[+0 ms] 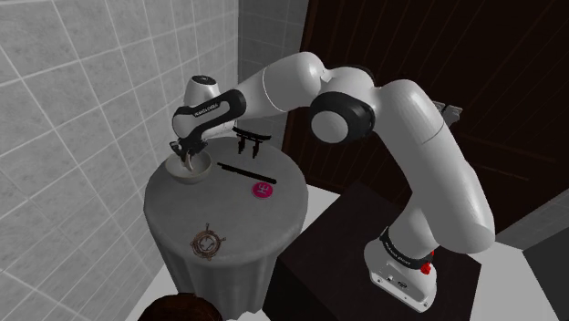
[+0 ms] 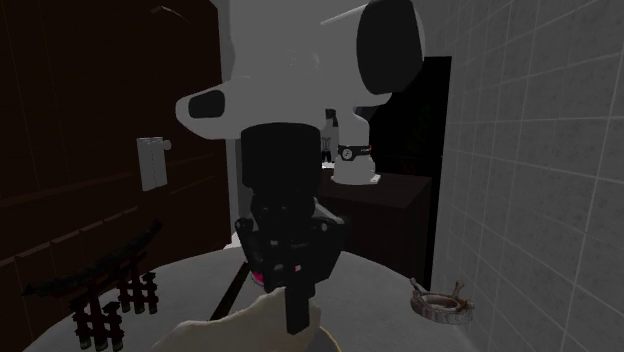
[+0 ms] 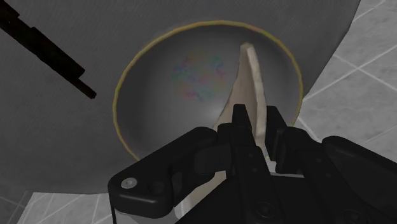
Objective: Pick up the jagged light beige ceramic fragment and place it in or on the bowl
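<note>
My black gripper (image 3: 257,124) is shut on a jagged light beige fragment (image 3: 249,70), which stands up from between the fingers. Beneath it is a grey bowl (image 3: 137,60) with a yellowish rim, and the fragment's tip points over the bowl's inside. In the shoulder view the gripper (image 1: 190,160) hangs right above the bowl (image 1: 202,174) at the far left of the round table. In the second exterior view the gripper (image 2: 297,310) points down and the pale fragment (image 2: 250,325) shows at its tip.
On the round grey-clothed table (image 1: 228,219) lie a black stick (image 1: 246,170), a small dark gate-shaped rack (image 1: 251,141), a pink disc (image 1: 263,190) and a wheel-shaped ornament (image 1: 208,243). Tiled walls close in behind and to the left. The dark stand (image 1: 346,237) is at the right.
</note>
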Controlling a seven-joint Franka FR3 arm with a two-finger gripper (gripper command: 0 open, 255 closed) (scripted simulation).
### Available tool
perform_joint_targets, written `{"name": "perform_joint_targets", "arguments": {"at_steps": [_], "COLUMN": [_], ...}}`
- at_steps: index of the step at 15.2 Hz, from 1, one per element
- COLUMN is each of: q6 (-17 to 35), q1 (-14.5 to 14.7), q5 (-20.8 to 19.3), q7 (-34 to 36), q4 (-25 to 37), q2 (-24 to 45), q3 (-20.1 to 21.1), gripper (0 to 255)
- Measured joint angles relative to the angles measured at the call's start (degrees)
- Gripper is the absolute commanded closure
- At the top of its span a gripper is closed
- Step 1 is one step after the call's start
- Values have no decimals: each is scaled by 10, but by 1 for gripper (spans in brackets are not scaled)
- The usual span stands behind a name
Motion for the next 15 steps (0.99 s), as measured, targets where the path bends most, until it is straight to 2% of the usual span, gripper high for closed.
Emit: {"name": "perform_joint_targets", "arguments": {"at_steps": [8, 9, 15], "q6": [4, 5, 5], "q1": [-1, -1, -2], "q5": [1, 1, 1], "q7": [-1, -2, -2], "q4": [8, 8, 7], "q2": [10, 10, 12], "q3": [2, 2, 2], "gripper": [255, 0, 0]}}
